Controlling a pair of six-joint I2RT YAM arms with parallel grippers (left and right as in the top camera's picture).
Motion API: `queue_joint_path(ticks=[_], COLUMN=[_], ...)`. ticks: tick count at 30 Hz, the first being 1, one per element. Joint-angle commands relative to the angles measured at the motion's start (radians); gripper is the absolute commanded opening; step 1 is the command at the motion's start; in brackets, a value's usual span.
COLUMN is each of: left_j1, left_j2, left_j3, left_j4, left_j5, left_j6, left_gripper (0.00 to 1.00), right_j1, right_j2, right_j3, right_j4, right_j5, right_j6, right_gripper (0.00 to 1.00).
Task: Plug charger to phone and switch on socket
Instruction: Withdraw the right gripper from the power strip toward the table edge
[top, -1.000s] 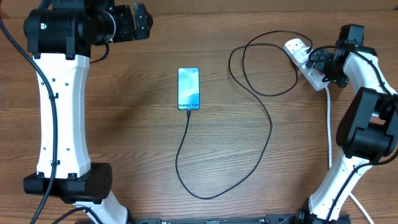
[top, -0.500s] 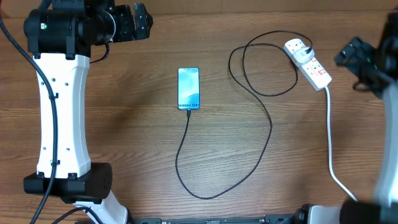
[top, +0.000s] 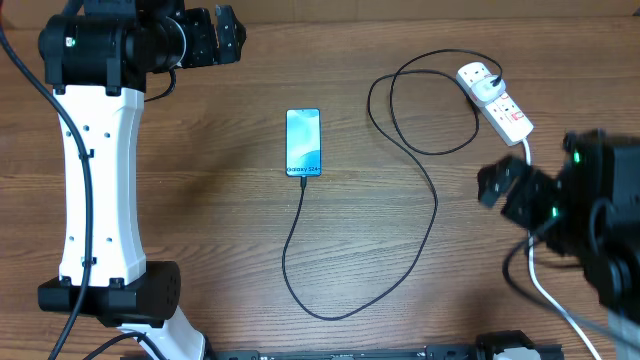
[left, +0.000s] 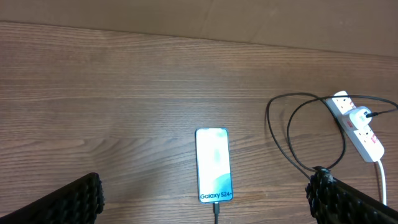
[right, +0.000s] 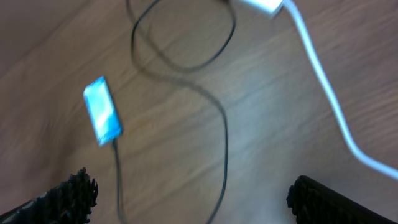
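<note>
The phone (top: 304, 142) lies flat mid-table with its blue screen lit. It also shows in the left wrist view (left: 214, 163) and, blurred, in the right wrist view (right: 102, 116). The black charger cable (top: 436, 205) runs from the phone's lower edge, loops toward the front, then goes up to a plug in the white socket (top: 497, 100) at the far right. The connector tip (left: 216, 208) sits in the phone's port. My left gripper (top: 226, 34) hangs open at the far left, high above the table. My right gripper (top: 505, 190) is open and empty, in front of the socket and apart from it.
The socket's thick white cord (top: 529, 215) runs toward the front right, under my right arm; it also shows in the right wrist view (right: 323, 81). The cable forms a double loop (top: 430, 100) left of the socket. The table is bare wood.
My right arm has pulled away from the socket and swung toward the front right, leaving the socket uncovered. The left arm, phone and cable have not moved.
</note>
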Motion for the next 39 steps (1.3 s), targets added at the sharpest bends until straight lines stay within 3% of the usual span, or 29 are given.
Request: queue_joint_path(ticks=[1,14,20,26,32,39], left_j1=[-0.006,-0.006,-0.006,-0.006,-0.006,-0.006], left_j2=[0.002,0.002,0.002,0.002,0.002,0.002], left_j3=[0.0,0.0,0.0,0.0,0.0,0.0], left_j4=[0.002,0.002,0.002,0.002,0.002,0.002], left_j5=[-0.009,-0.009,-0.009,-0.009,-0.009,-0.009], left_j6=[0.013,0.013,0.013,0.013,0.013,0.013], left_gripper=[1.0,1.0,1.0,1.0,1.0,1.0], right_j1=[0.016,0.016,0.016,0.015,0.01,-0.063], right_j2=[-0.024,-0.02,-0.026,-0.174,-0.444,-0.739], right_j3=[-0.009,-0.009,-0.018,-0.165,-0.452,-0.779], right_j4=[-0.027,-0.145,-0.123,0.121,0.36,0.66], right_j5=[-0.066,0.002,0.005,-0.048,-0.051,-0.156], right_j6=[0.026,0.011,0.0,-0.171,-0.179,-0.332], right_gripper=[1.0,1.0,1.0,1.0,1.0,1.0])
